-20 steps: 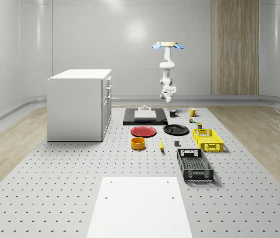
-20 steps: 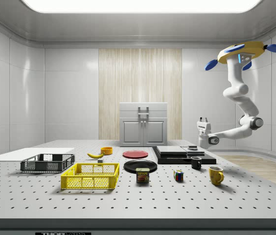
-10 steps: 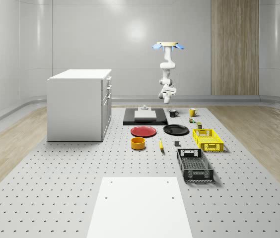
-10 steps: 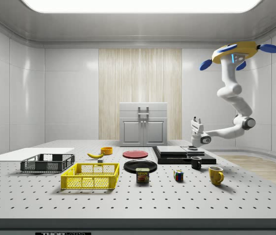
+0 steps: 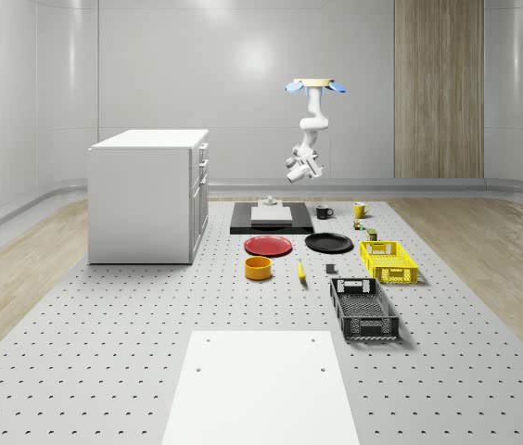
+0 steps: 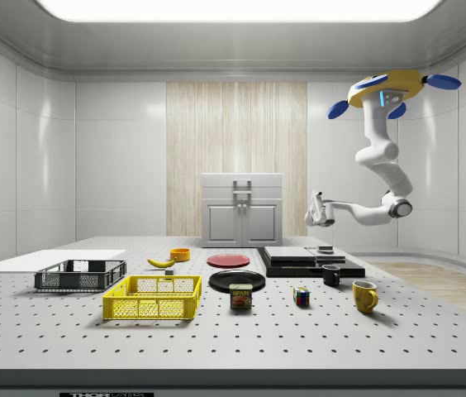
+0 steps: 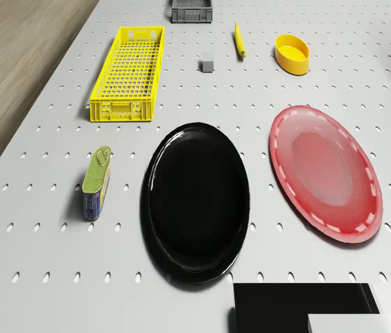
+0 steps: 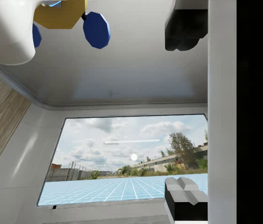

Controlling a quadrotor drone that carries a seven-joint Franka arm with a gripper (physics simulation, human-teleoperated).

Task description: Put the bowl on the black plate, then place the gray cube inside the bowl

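The yellow bowl [image 5: 258,268] [image 6: 180,254] [image 7: 292,54] rests on the table beside the red plate. The black plate [image 5: 328,243] [image 6: 236,280] [image 7: 195,201] lies bare, to the whole-scene view's right of the red plate. A small gray cube [image 5: 330,270] [image 7: 207,64] sits between the banana and the yellow crate. The drone [image 5: 314,85] [image 6: 394,87] hovers high over the table's far end. My gripper [image 5: 294,170] [image 6: 316,208] [image 8: 183,112] hangs in the air above the black platform, open and holding nothing, tilted upward toward the ceiling.
A red plate [image 5: 268,246] [image 7: 324,173], a banana [image 5: 300,270], a yellow crate [image 5: 388,260], a black crate [image 5: 363,309] and a can [image 7: 96,182] lie around. A black platform [image 5: 271,218], two mugs [image 5: 323,211] and a white cabinet [image 5: 148,195] stand at the far end.
The drone has drifted toward the side view's left. The arm has swung the gripper up and to the left in both fixed views. The table's objects have not moved.
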